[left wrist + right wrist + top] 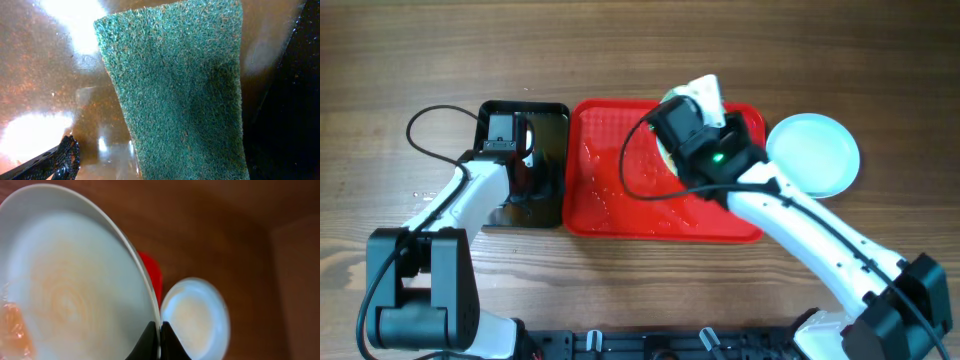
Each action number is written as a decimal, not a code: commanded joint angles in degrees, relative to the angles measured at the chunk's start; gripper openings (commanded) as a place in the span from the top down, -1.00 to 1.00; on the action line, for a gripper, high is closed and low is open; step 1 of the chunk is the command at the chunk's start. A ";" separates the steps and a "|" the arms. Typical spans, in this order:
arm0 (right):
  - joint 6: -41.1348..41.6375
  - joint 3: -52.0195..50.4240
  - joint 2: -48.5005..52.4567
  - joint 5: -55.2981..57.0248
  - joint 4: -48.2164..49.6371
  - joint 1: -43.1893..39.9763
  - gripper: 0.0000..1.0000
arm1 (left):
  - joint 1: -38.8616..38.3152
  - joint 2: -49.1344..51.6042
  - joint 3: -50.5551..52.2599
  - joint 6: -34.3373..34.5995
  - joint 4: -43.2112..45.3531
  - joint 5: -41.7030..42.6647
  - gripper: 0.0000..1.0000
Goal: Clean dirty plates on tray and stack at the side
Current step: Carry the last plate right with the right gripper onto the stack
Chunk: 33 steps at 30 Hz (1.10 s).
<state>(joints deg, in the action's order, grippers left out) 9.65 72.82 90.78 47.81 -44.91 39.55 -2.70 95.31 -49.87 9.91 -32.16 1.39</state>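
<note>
My right gripper (160, 332) is shut on the rim of a pale plate (65, 290) with orange-brown smears and holds it tilted on edge above the red tray (610, 190). In the overhead view the held plate (705, 95) sticks up past the wrist. A second pale plate (812, 152) lies flat on the table right of the tray; it also shows in the right wrist view (195, 320). My left gripper (523, 150) hangs over the black tray (550, 115), just above the green sponge (180, 85). Only one finger (60, 160) shows, apart from the sponge.
The black tray holds brownish water (45, 75) around the sponge. The red tray's floor looks wet. The left arm's black cable (430, 125) loops above the table left of the black tray. The right arm (820, 235) crosses the tray's right front corner.
</note>
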 commanded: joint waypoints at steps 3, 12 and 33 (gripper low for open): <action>-12.70 0.24 -1.33 14.34 5.53 6.75 0.91 | -1.05 0.44 0.46 -0.09 -0.22 2.21 -1.00; -15.76 0.24 -1.33 17.42 9.29 7.52 0.91 | -1.05 0.44 0.46 -0.09 -0.22 2.23 -1.00; 18.80 -3.23 -0.98 -42.34 -6.40 -56.59 0.91 | -1.05 0.44 0.46 -0.09 -0.24 2.23 -1.00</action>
<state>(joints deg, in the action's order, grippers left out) 28.88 71.85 90.63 8.10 -51.00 -13.26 -2.74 95.31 -49.87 9.91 -32.18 1.39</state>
